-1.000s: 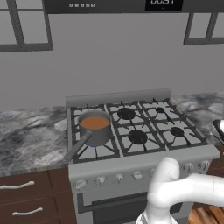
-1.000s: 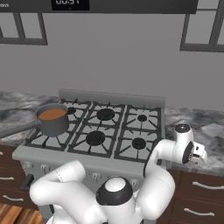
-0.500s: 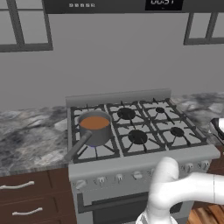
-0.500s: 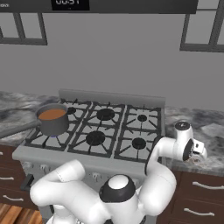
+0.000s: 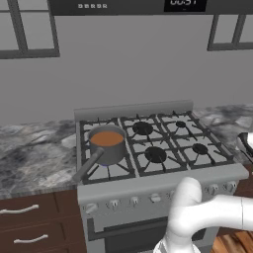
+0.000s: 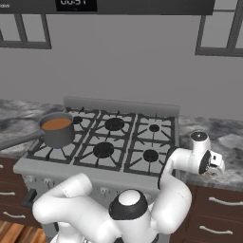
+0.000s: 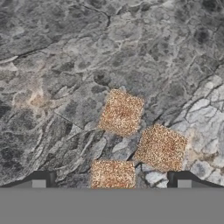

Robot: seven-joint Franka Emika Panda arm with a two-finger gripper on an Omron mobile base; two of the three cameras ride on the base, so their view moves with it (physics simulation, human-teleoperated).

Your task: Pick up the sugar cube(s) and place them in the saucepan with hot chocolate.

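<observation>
A six-burner gas stove is being shown set into a grey marbled counter, with brown drawers fitted beneath the counter on both sides. The saucepan with hot chocolate is being carried on the stove's front left burner; its orange-brown liquid is being shown at the brim, and its long dark handle is being pointed toward the front left, out over the stove's edge. In the right base view the same saucepan is being seen at the left of the stove, and the white arm is being bent out over the counter stretch to the right of the stove, with the gripper being held low over that marbled surface, well apart from the saucepan. In the hand view three sugar cubes are being displayed lying on the marbled counter: the upper cube, the right cube and the lower cube, the last being partly cut off at the bottom of that view. The cubes are being shown close together, the upper and right ones nearly corner to corner. The dark fingertips are being kept spread wide apart, with nothing being gripped, and the lower cube is lying between them.
</observation>
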